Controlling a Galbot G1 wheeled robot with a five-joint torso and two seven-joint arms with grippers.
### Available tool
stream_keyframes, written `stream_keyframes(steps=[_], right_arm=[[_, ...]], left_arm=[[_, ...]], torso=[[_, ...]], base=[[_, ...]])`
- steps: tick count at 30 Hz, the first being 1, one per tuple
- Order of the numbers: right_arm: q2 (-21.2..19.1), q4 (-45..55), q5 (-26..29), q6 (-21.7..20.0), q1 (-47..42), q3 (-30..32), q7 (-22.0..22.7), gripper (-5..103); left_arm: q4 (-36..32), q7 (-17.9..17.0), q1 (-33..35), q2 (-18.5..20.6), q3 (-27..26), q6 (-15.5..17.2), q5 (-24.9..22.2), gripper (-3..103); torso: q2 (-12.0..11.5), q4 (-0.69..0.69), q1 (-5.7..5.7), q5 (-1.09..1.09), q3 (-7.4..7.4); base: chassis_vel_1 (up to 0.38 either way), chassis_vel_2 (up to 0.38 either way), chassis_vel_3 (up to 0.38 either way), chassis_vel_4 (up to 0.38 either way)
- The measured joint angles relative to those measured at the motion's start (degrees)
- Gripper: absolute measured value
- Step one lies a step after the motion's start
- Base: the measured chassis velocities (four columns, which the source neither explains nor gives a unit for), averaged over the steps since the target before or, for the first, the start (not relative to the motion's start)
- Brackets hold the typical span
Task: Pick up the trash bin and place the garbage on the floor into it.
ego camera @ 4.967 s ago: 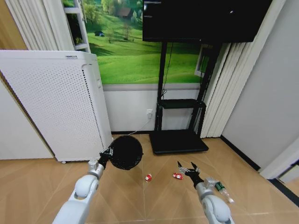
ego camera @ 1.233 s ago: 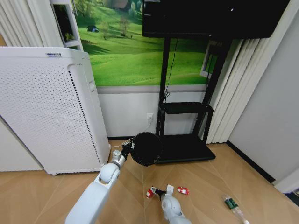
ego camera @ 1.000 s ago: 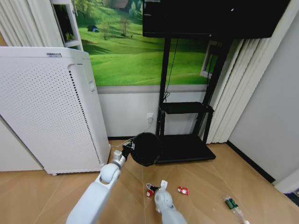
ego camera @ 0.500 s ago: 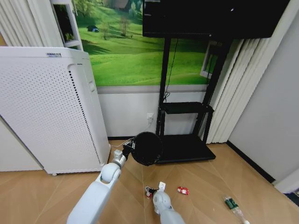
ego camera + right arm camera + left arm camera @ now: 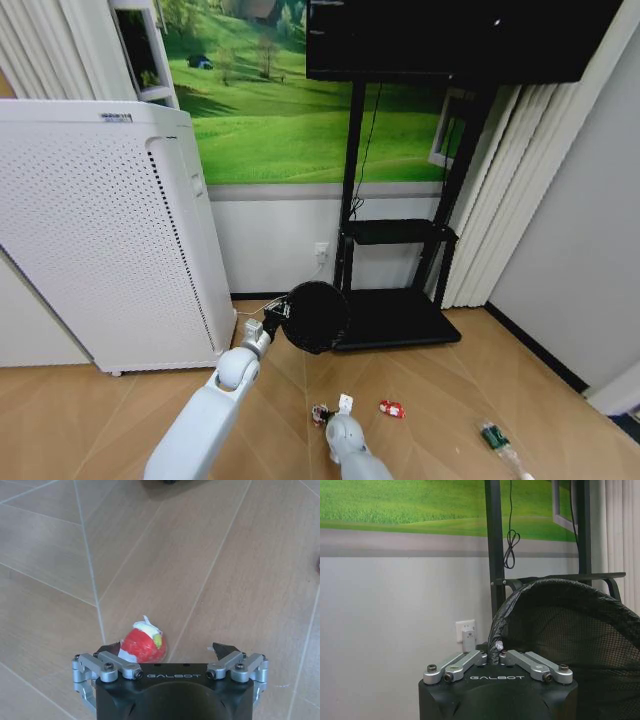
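Note:
My left gripper (image 5: 271, 322) is shut on the rim of the black mesh trash bin (image 5: 314, 317), which hangs tilted above the floor (image 5: 440, 385); the left wrist view has the gripper (image 5: 496, 650) pinching the bin (image 5: 570, 635) at its edge. A red-and-white piece of garbage (image 5: 144, 644) lies on the parquet inside my open right gripper (image 5: 167, 650), nearer one finger. From the head, that right gripper (image 5: 327, 413) sits low over this piece (image 5: 319, 413). Another red piece (image 5: 391, 408) and a clear bottle with a green label (image 5: 497, 440) lie farther right.
A tall white perforated appliance (image 5: 110, 230) stands at the left against the wall. A black TV stand (image 5: 395, 315) with a flat base and shelf is behind the bin, below a dark screen. Curtains (image 5: 500, 210) hang at the right. Open parquet lies between the litter pieces.
My right gripper has shifted far left and down over the nearest red piece. The left arm and the bin have moved to the right.

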Motion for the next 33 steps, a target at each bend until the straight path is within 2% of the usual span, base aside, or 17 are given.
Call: stream_keyframes(steps=[10,24,26,28,30,31,32,33], right_arm=[[0.22,-3.0,-1.21,1.38,1.07,0.13,-0.81,100],[0.37,-5.81,-2.35,3.17,1.67,0.47,-2.86,100],[0.37,-6.07,-2.45,3.35,1.85,0.35,-2.94,89],[0.37,-6.1,-2.46,3.35,1.89,0.34,-2.96,89],[0.34,-6.17,-2.57,3.37,2.05,0.23,-3.07,79],[0.33,-6.27,-2.75,3.51,2.17,0.17,-3.21,63],[0.33,-6.32,-2.79,3.64,2.18,0.16,-3.31,57],[0.33,-6.32,-2.79,3.64,2.18,0.16,-3.31,57]], left_arm=[[0.14,0.04,-0.18,-0.11,-0.02,-0.17,0.04,4],[0.0,0.04,-0.46,0.01,-0.18,-0.22,-0.05,4],[0.07,0.03,-0.49,-0.18,-0.17,-0.22,-0.07,4],[0.09,0.02,-0.51,-0.22,-0.17,-0.23,-0.06,4],[0.22,0.01,-0.65,-0.32,-0.12,-0.25,-0.07,4],[0.49,-0.02,-1.07,-0.42,-0.05,-0.26,-0.07,4],[0.58,-0.02,-1.18,-0.49,-0.02,-0.26,-0.07,4],[0.58,-0.02,-1.18,-0.49,-0.02,-0.26,-0.07,4]], torso=[[0.0,0.03,0.0,0.1,0.0],[0.0,0.01,0.0,0.09,0.0],[0.0,0.01,0.0,0.09,0.0],[0.0,0.02,0.0,0.09,0.0],[0.0,0.02,0.0,0.07,0.0],[0.0,0.02,0.0,0.06,0.0],[0.0,0.02,0.0,0.06,0.0],[0.0,0.02,0.0,0.06,0.0]], base=[[0.0,0.0,0.0,0.0],[0.0,0.0,0.0,0.0],[0.0,0.0,0.0,0.0],[0.0,0.0,0.0,0.0],[0.0,0.0,0.0,0.0],[0.0,0.0,0.0,0.0],[0.0,0.0,0.0,0.0],[0.0,0.0,0.0,0.0]])
